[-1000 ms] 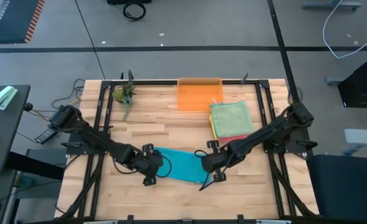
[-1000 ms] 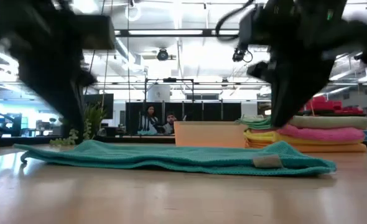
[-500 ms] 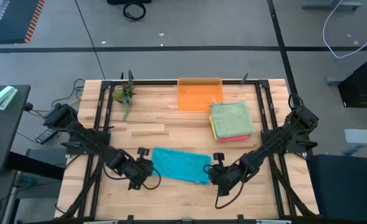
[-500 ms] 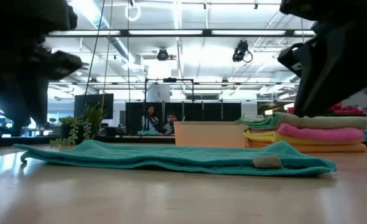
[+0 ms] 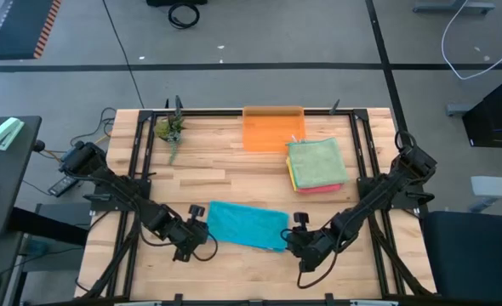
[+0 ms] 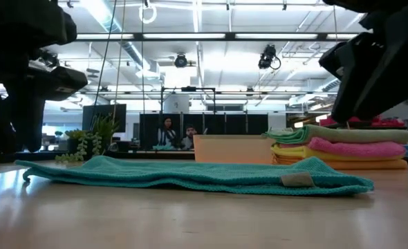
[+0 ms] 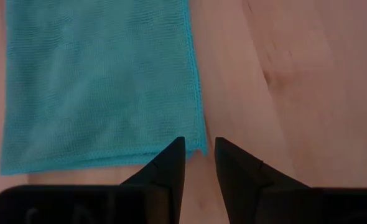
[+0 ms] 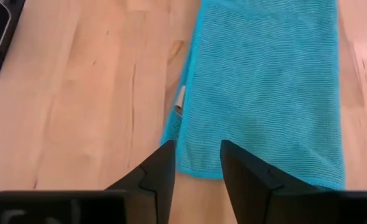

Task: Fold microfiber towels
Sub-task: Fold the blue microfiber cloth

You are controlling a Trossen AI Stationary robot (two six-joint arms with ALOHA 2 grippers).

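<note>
The teal towel is lying folded near the table's front edge, with the left gripper and right gripper beside its ends, fingers apart, holding nothing. Folded towels are waiting far right; probably another fold is remaining.

No text, label or number can be read anywhere (the towel's small tag included).
</note>
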